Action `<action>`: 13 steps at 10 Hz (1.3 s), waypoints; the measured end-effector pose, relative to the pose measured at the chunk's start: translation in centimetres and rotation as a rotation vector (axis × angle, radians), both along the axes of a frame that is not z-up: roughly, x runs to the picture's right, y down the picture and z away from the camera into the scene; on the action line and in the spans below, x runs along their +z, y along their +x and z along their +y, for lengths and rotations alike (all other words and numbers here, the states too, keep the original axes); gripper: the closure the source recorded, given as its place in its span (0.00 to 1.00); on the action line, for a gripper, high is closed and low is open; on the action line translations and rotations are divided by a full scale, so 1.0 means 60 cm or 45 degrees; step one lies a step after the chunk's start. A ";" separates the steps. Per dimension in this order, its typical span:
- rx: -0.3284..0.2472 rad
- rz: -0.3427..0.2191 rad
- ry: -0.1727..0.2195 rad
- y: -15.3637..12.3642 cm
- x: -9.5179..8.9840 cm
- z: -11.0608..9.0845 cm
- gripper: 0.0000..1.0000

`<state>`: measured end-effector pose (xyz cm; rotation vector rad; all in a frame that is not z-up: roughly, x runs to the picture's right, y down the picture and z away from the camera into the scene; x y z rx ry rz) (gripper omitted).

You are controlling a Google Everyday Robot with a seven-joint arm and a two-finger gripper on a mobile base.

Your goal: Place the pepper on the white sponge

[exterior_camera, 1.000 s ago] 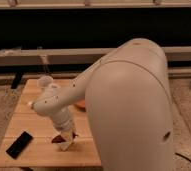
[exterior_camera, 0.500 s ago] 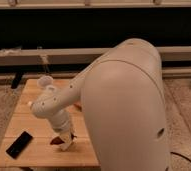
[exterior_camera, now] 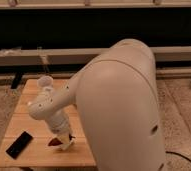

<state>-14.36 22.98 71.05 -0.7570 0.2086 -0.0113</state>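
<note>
My gripper (exterior_camera: 59, 141) hangs low over the front middle of the wooden table (exterior_camera: 24, 112), at the end of the white arm that fills the right of the camera view. It is shut on the pepper (exterior_camera: 53, 142), a small dark red piece that sticks out to the left of the tip. Right beside it, an off-white patch under the gripper looks like the white sponge (exterior_camera: 67, 144), mostly covered by the gripper. I cannot tell whether the pepper touches it.
A black phone-like slab (exterior_camera: 20, 144) lies near the table's front left corner. A whitish bottle (exterior_camera: 45, 82) stands at the back of the table. The bulky arm hides the table's right side. Speckled floor surrounds the table, with a dark wall behind.
The gripper with the pepper has shifted slightly left and a little lower over the table front. The slab and the bottle have stayed put.
</note>
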 end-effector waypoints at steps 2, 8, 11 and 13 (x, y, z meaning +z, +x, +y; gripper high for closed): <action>-0.013 -0.009 -0.002 -0.011 0.001 0.007 1.00; -0.061 -0.035 -0.007 -0.046 0.004 0.017 1.00; -0.077 -0.054 -0.007 -0.078 0.018 0.006 1.00; -0.078 -0.052 -0.005 -0.073 0.023 0.008 1.00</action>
